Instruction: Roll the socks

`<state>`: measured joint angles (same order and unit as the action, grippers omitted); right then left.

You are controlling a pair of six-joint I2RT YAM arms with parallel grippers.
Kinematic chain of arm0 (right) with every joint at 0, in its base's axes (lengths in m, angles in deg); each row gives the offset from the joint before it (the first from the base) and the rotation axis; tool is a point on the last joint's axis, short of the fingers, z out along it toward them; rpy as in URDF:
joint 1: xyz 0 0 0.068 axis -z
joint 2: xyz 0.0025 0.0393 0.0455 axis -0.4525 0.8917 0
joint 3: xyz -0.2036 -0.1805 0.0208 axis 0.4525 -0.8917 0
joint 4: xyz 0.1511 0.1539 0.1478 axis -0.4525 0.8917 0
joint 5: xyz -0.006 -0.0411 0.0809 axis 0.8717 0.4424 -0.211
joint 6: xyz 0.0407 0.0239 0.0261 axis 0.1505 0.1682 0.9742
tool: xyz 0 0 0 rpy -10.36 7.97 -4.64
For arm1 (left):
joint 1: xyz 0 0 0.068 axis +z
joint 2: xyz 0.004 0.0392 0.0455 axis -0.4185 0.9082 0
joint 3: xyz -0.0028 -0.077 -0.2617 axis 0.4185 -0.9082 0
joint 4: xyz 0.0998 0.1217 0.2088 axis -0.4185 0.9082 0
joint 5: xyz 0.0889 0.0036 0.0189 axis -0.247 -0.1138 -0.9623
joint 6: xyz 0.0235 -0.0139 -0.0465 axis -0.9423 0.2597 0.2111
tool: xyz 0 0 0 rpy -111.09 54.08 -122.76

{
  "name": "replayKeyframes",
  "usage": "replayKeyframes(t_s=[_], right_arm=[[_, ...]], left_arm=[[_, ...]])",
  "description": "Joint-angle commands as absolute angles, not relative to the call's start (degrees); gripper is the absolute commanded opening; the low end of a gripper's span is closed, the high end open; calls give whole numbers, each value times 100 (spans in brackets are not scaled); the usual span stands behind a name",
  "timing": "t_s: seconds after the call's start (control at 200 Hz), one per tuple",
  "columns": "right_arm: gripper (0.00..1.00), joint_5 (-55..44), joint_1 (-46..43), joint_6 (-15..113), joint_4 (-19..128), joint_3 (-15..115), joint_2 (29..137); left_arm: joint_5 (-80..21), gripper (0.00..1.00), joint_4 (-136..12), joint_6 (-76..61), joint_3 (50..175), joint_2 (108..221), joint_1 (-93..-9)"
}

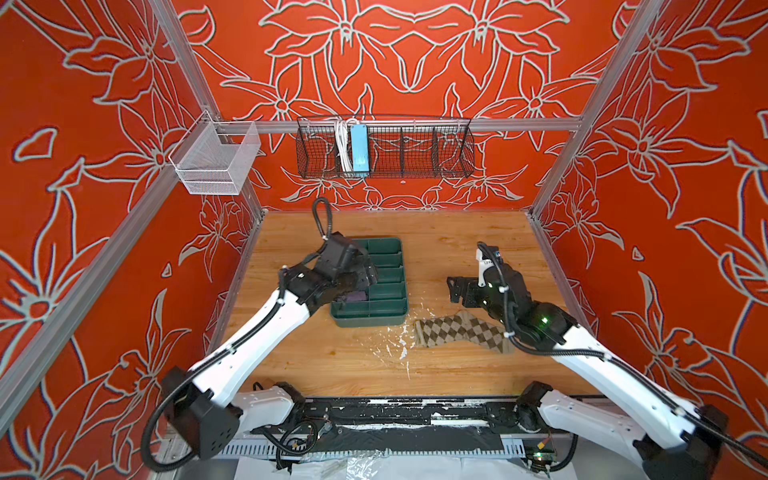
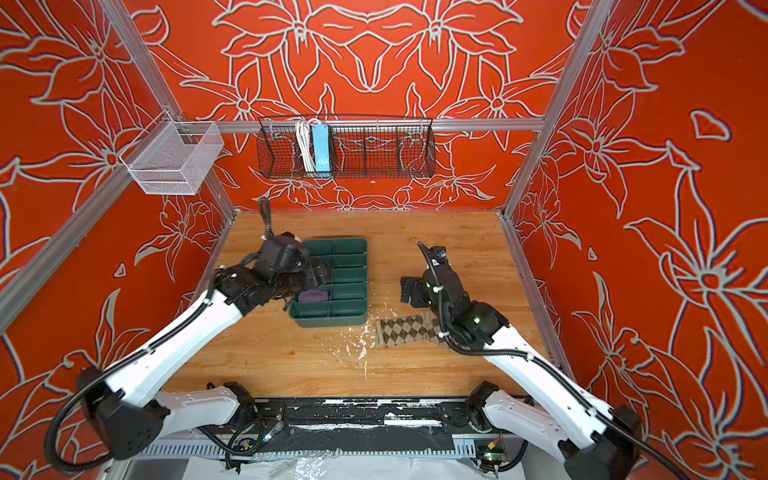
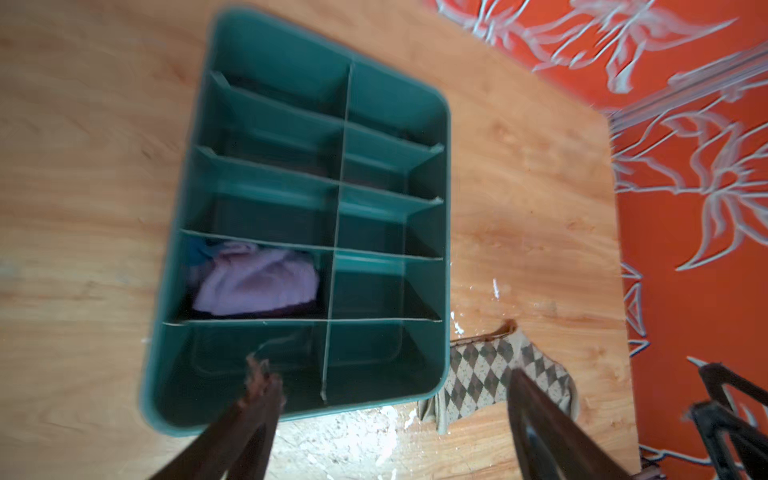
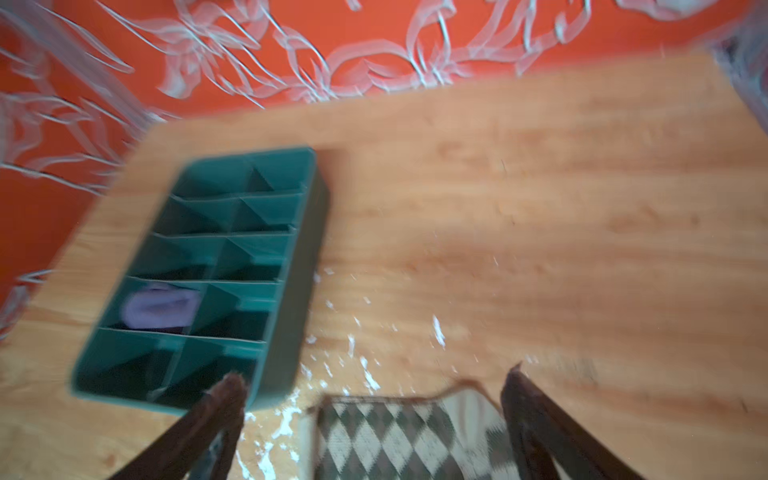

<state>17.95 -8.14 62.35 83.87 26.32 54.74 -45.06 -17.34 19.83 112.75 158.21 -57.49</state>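
Purple sock (image 3: 255,280) sits bundled in the tray (image 3: 444,124), both grippers, left (image 3: 390,386) and right (image 4: 374,386), gape empty, so the argyle sock (image 1: 457,332), flat on the surface (image 1: 436,241), likely needs rolling next.
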Motion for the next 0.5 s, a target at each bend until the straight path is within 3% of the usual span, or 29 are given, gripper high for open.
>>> replayKeyframes(t_s=[0.0,0.175,0.34,0.495], right_arm=[[98,1338,-665,6772,9900,3179,5953],[98,1390,-666,6545,10478,3776,5874],[98,1405,-664,6017,9568,2881,4538],[97,1361,-651,5743,9567,2617,3615]], left_arm=[[-4845,84,-1411,2408,12040,16733,-6207],[-4954,81,-826,2592,13413,18357,-6692],[-5043,74,-681,2763,14248,19367,-6833],[-5400,67,-503,2915,14470,19743,-6842]])
